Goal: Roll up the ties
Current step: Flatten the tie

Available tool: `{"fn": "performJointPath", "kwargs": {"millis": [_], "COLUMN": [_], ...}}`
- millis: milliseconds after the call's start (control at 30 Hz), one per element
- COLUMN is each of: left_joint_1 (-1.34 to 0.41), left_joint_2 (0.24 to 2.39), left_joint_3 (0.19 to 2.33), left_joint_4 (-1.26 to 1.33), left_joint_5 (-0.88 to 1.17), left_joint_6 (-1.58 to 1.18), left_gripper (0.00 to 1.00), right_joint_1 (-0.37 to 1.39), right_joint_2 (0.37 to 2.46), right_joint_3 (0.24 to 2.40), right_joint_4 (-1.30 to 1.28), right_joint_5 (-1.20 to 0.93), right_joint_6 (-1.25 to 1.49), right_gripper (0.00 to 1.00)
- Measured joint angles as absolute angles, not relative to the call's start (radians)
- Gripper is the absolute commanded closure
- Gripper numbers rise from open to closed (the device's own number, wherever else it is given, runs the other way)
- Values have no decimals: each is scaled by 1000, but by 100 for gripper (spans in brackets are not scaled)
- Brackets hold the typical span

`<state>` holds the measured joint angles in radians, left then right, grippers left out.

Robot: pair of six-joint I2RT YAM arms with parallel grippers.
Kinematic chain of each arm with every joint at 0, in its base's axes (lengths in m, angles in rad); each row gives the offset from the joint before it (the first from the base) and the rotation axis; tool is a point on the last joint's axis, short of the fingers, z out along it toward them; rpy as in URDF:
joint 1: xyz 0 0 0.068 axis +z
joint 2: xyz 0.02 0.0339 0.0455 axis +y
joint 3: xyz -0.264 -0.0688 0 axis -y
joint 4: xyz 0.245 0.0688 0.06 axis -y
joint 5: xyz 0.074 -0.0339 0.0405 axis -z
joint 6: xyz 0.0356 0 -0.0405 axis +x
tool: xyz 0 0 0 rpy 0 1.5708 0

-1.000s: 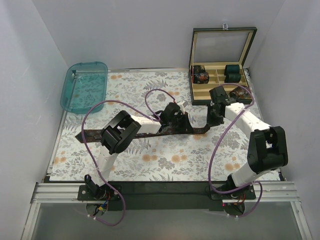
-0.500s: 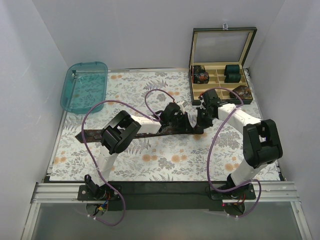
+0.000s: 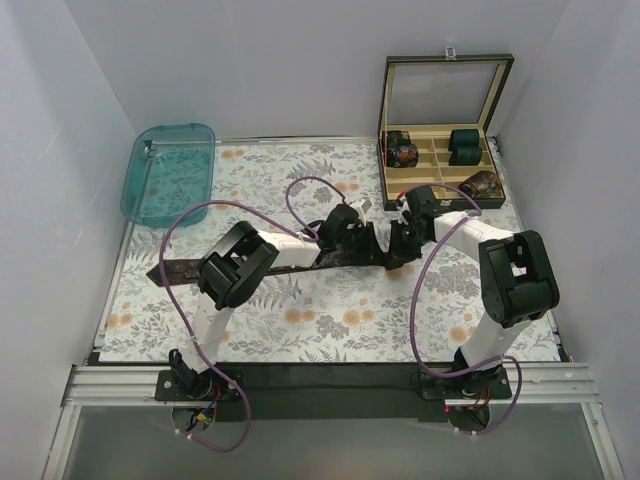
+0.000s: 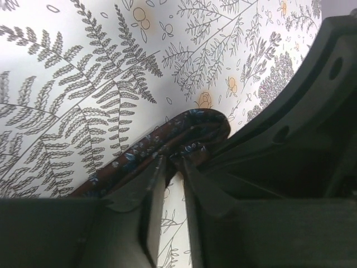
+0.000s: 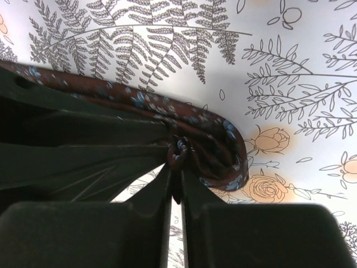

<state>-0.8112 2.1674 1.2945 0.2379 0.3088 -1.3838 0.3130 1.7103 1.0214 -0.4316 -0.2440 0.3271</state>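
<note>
The tie (image 3: 185,270) is a dark brown strip with pale dots lying across the flowered table, its pointed end at the left. Its right end is folded into a small loose coil between my two grippers. My left gripper (image 3: 364,246) pinches a fold of the tie (image 4: 195,125) at its tips (image 4: 174,162), with a narrow gap lower down. My right gripper (image 3: 402,244) faces it from the right. In the right wrist view its fingers (image 5: 177,167) are shut on the inner end of the coil (image 5: 220,148).
An open wooden box (image 3: 437,184) with dividers stands at the back right, holding dark teal rolls (image 3: 464,145) and patterned rolls (image 3: 403,153). A teal plastic tray (image 3: 168,172) sits at the back left. White walls enclose the table.
My right gripper has moved left toward the left gripper, and the tie's right end has curled into a coil between them. The left gripper has barely moved.
</note>
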Motion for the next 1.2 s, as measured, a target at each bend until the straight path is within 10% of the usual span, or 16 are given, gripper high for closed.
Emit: {"fn": "performJointPath", "kwargs": {"millis": [400, 667, 1200], "left_joint_1": [-811, -811, -810], "left_joint_2": [2078, 2062, 2089], "left_joint_3": [1291, 1291, 1291], "left_joint_4": [120, 50, 30], "left_joint_5": [239, 171, 183], "left_joint_6": [-1372, -1315, -1294], "left_gripper": [69, 89, 92], "right_joint_1": [278, 268, 268], "right_joint_2": [1710, 1710, 1760], "right_joint_3": [1010, 1029, 1069], "right_joint_4": [-411, -417, -378], "right_joint_5": [-312, -335, -362], "right_joint_6": [327, 345, 411], "right_gripper": [91, 91, 91]}}
